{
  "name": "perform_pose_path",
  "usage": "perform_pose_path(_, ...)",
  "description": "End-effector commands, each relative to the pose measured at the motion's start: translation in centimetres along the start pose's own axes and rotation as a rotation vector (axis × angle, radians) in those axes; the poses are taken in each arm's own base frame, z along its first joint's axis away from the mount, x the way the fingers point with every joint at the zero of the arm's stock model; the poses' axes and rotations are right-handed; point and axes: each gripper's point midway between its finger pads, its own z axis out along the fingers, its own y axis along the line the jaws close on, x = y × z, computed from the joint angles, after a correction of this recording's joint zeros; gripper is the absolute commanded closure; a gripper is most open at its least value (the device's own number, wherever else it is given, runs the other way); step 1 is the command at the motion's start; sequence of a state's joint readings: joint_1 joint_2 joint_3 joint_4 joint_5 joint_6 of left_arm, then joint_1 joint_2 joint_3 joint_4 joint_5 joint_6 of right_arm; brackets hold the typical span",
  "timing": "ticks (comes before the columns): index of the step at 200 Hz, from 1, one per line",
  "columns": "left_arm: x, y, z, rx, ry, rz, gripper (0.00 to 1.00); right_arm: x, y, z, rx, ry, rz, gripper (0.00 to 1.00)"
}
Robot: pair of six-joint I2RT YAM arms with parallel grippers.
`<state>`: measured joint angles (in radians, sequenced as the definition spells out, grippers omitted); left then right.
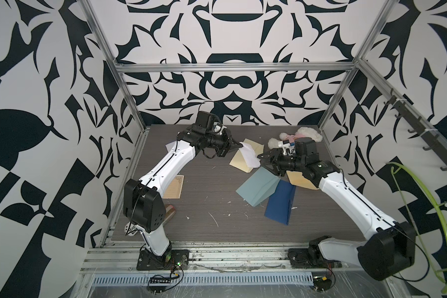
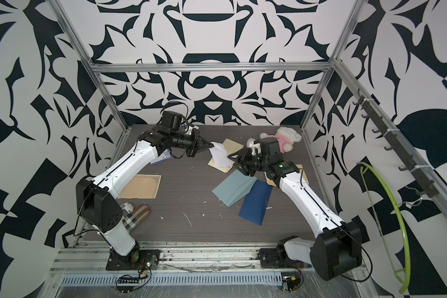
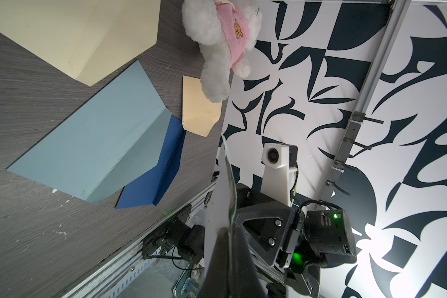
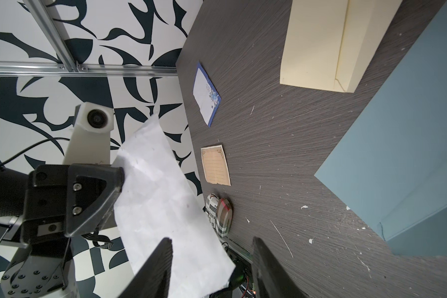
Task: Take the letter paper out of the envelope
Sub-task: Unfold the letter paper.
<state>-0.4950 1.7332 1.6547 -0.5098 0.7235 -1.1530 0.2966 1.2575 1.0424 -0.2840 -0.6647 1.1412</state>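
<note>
The white letter paper (image 1: 249,154) hangs free above the cream envelope (image 1: 236,163), upper centre in both top views. The left gripper (image 1: 239,145) has its jaws clenched on the sheet's top. The right gripper (image 1: 261,161) holds its jaws parted at the lower corner. A light blue envelope (image 1: 256,188), a dark blue envelope (image 1: 279,203) and a plush toy (image 1: 307,134) crowd the table (image 1: 204,185) at right.

Top views overlook the table (image 1: 204,185); wrist cameras (image 3: 272,156) face each other.

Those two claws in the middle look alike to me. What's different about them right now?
The left gripper is shut, pinching one end of the white paper; the right gripper has its jaws apart, gripping nothing. The left gripper holds the sheet up; the right gripper only brackets its free end. Both are black, two-fingered, and face each other above the table.
</note>
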Motion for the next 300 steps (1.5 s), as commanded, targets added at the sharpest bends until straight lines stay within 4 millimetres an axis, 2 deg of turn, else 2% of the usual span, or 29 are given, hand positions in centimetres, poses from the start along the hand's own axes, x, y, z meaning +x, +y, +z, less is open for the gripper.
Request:
perform_pose_path(1, -0.4, 0.8, 0.8, -0.001, 0.02, -0.008, 1.0, 0.0, 2.1, -0.7, -0.078, -0.009, -0.025, 0.49)
perform_pose_path(71, -0.4, 1.0, 1.3, 0.001, 0.032, -0.013, 1.0, 0.3, 2.7, -0.9, -0.101, 0.001, -0.009, 0.53)
perform_pose_path(94, -0.5, 1.0, 1.4, 0.002, 0.036, -0.014, 1.0, 0.4, 2.2, -1.1, -0.084, -0.005, -0.016, 0.54)
perform_pose_path(121, -0.4, 0.9, 1.2, 0.001, 0.038, -0.01, 1.0, 0.5, 0.5, -1.4, 0.008, -0.025, -0.052, 0.54)
perform_pose_path(155, -0.4, 1.2, 1.3, -0.006, 0.04, -0.016, 1.0, 0.4, -0.2, -1.0, 0.019, -0.018, -0.039, 0.5)
perform_pose_path(190, -0.3, 1.2, 1.5, -0.006, 0.044, -0.016, 1.0, -0.1, 0.7, -0.7, -0.011, -0.025, -0.035, 0.55)
perform_pose_path(237, -0.1, 1.4, 2.2, -0.009, 0.058, -0.018, 1.0, -0.5, 1.8, -0.5, -0.057, -0.026, -0.02, 0.56)
perform_pose_path(287, -0.2, 1.5, 2.6, -0.01, 0.066, -0.023, 1.0, -0.5, 2.1, -0.6, -0.069, -0.031, -0.018, 0.58)
perform_pose_path(300, -0.2, 1.4, 2.6, -0.008, 0.068, -0.022, 1.0, -0.5, 1.5, -0.8, -0.037, -0.04, -0.035, 0.58)
